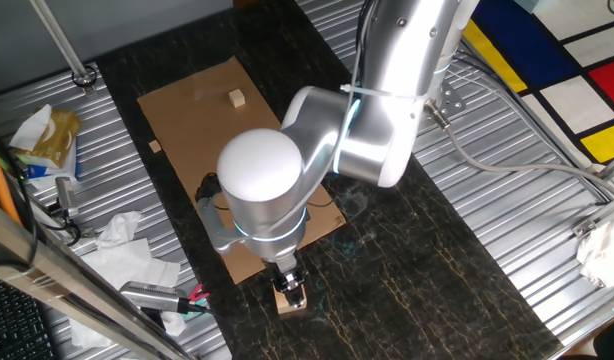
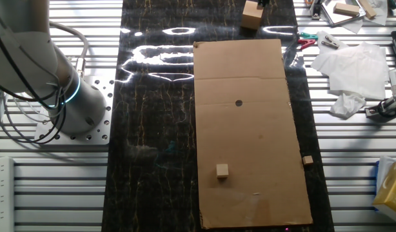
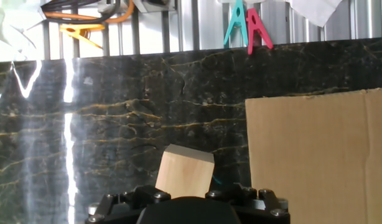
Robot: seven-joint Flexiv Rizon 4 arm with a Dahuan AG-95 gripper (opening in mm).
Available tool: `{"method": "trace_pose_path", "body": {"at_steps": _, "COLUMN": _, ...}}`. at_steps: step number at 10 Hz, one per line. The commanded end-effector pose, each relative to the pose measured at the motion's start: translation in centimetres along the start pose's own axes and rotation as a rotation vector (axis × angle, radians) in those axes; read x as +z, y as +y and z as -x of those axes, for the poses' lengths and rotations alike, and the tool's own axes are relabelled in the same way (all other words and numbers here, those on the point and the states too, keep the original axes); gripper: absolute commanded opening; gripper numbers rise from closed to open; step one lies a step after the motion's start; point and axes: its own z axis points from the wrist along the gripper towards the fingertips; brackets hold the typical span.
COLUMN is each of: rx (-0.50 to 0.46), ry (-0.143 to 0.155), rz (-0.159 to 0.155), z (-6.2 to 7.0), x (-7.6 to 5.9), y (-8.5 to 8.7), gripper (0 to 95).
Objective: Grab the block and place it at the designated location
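The block is a pale tan wooden cube standing on the dark marbled tabletop just off the near end of the brown cardboard sheet. My gripper is open above it, with the fingers not yet at its sides. In the hand view the block fills the bottom centre, turned slightly, above the gripper's black body; the fingertips are not visible. In the other fixed view the block is at the top edge. The black dot is on the cardboard's middle and has nothing on it.
A much smaller tan cube lies on the cardboard's far end. A tiny tan chip lies beside the sheet. Crumpled tissues, tools and coloured clips lie on the ribbed metal beyond the dark mat. The arm's base stands left.
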Motion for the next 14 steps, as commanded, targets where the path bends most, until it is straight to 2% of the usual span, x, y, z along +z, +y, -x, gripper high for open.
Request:
{"method": "trace_pose_path", "body": {"at_steps": 1, "rx": 0.0, "ry": 0.002, "rz": -0.001, "z": 0.14, "x": 0.14, "y": 0.02, "gripper": 76.0}}
{"method": "trace_pose_path", "body": {"at_steps": 7, "rx": 0.013, "ry": 0.001, "rz": -0.005, "z": 0.9, "x": 0.84, "y": 0.2, "gripper": 76.0}}
{"method": "trace_pose_path", "body": {"at_steps": 11, "rx": 0.021, "ry": 0.005, "rz": -0.006, "z": 0.99, "x": 1.08, "y": 0.18, "gripper": 76.0}}
{"method": "trace_pose_path", "body": {"at_steps": 14, "rx": 0.013, "ry": -0.004, "rz": 0.003, "z": 1.0, "x": 1.07, "y": 0.21, "gripper": 76.0}}
